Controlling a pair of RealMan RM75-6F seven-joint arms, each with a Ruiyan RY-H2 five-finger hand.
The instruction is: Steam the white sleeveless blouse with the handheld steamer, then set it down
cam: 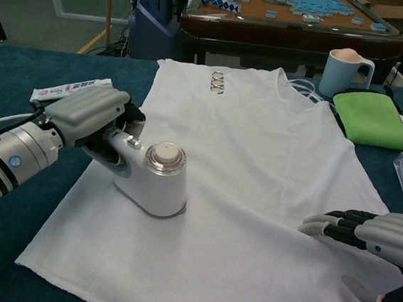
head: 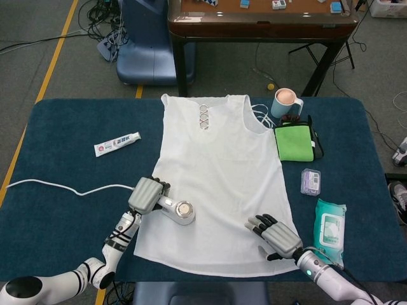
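The white sleeveless blouse [head: 219, 171] [cam: 250, 163] lies flat on the blue table, neck towards the far edge. My left hand [head: 146, 194] [cam: 91, 115] grips the handle of the white handheld steamer [head: 179, 211] [cam: 154, 182], whose head presses on the blouse near its lower left edge. A white cord [head: 57, 187] trails left from the steamer across the table. My right hand [head: 275, 232] [cam: 375, 239] rests flat on the blouse's lower right corner, fingers spread, holding nothing.
A toothpaste tube [head: 117, 143] lies left of the blouse. To the right are a mug [head: 285, 101], a green cloth [head: 294, 143], a small purple box [head: 310, 181] and a wipes pack [head: 330, 229]. A wooden table [head: 261, 22] stands beyond the far edge.
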